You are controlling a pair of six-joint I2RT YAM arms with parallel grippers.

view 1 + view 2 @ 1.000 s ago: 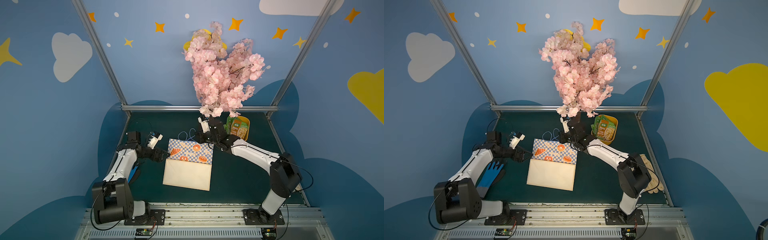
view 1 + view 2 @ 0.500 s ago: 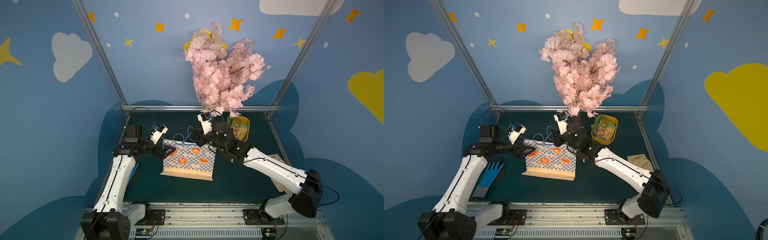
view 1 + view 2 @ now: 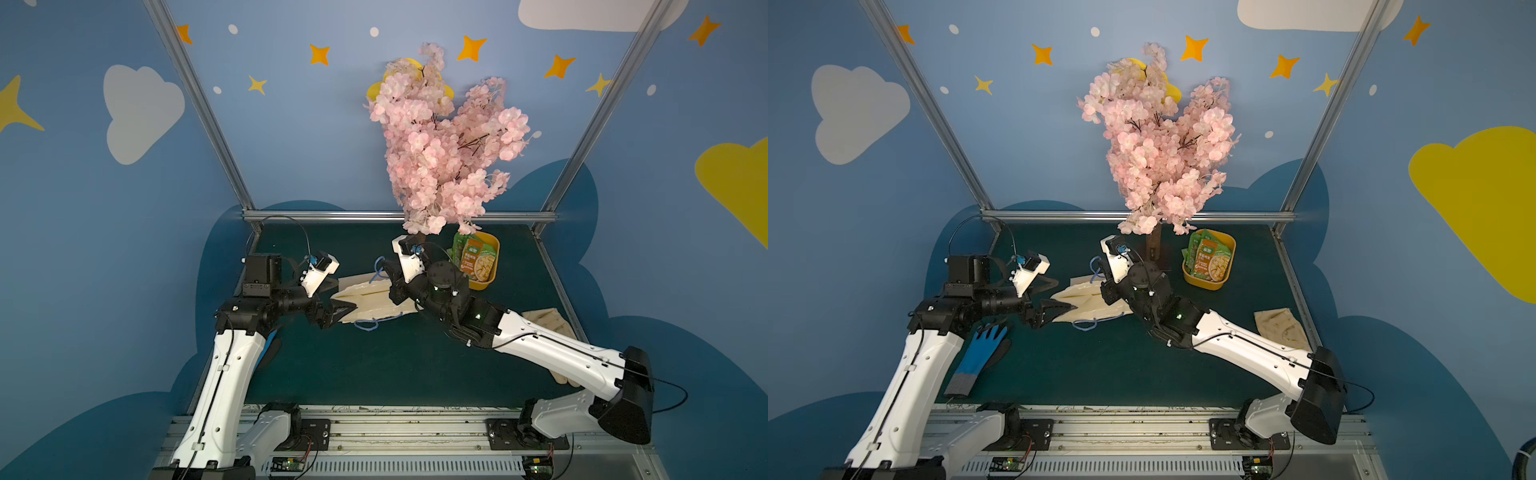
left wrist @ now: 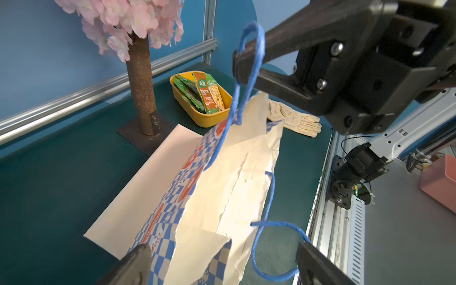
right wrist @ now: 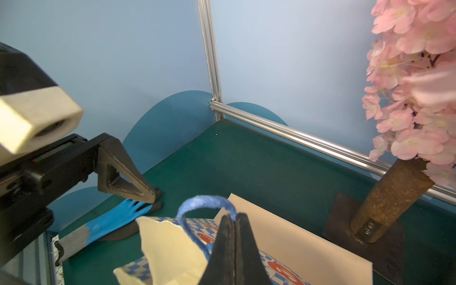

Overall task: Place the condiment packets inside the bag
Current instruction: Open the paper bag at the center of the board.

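The bag [image 3: 376, 301] stands tilted at mid-table with its mouth up and its cream inside showing [image 4: 229, 187]. My right gripper [image 5: 233, 218] is shut on one blue cord handle [image 4: 249, 49] and holds that side up; it shows in both top views [image 3: 1106, 286]. My left gripper [image 4: 225, 267] is open, its fingers wide either side of the bag's near end [image 3: 338, 298], not gripping. The second handle [image 4: 266, 246] hangs loose. Several green condiment packets [image 3: 476, 257] [image 4: 208, 92] stand in a yellow tub [image 3: 1204, 283] at the back right.
A pink blossom tree's trunk [image 4: 142, 84] on a dark base plate stands just behind the bag. A blue glove [image 3: 984, 345] lies at the left under my left arm. A beige glove [image 3: 1281, 324] lies at the right. A metal rail [image 5: 296, 135] edges the back.
The bag lay flat a second ago; the right gripper has lifted it by the handle so its mouth now faces up. The left gripper has come in around the bag's end.
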